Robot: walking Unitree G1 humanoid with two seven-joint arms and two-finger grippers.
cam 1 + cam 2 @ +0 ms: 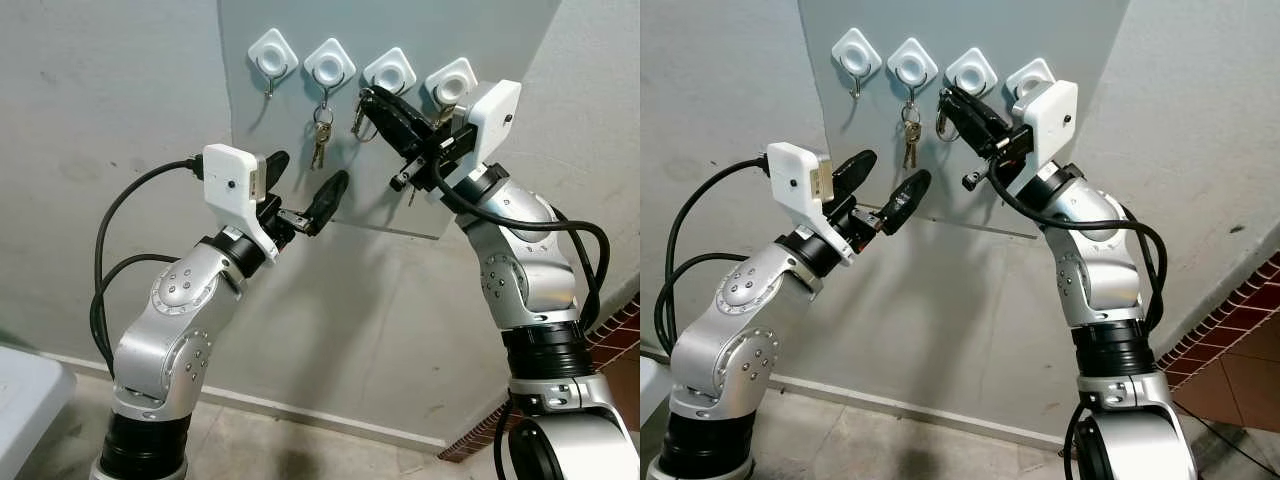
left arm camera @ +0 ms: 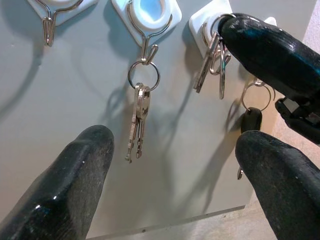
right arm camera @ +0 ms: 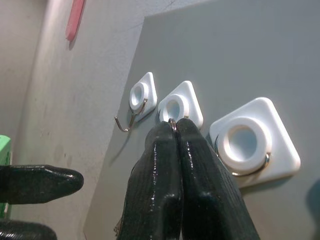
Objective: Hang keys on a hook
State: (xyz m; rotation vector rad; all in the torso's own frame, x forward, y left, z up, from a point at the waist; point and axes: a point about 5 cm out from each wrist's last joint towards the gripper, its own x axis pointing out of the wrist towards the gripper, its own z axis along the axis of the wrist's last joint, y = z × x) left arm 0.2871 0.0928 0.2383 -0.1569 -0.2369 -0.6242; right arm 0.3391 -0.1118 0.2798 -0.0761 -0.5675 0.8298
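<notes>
Four white hooks sit in a row on a grey panel (image 1: pixel 500 40). My right gripper (image 1: pixel 366 101) is shut on a bunch of keys (image 2: pixel 212 65) and holds it right at the third hook (image 1: pixel 390 70); whether the ring is over the hook's wire I cannot tell. Another bunch of keys (image 1: pixel 320 140) hangs from the second hook (image 1: pixel 329 63). The first hook (image 1: pixel 272 52) is bare. A ring with a black fob (image 2: pixel 250 120) hangs below the fourth hook (image 1: pixel 450 80). My left gripper (image 1: pixel 308 175) is open below the second hook, holding nothing.
The panel is fixed to a grey wall (image 1: pixel 100 90). A brick edge (image 1: pixel 620 330) shows low on the right. A pale surface (image 1: pixel 25 395) sits at the lower left. The two arms are close together before the panel.
</notes>
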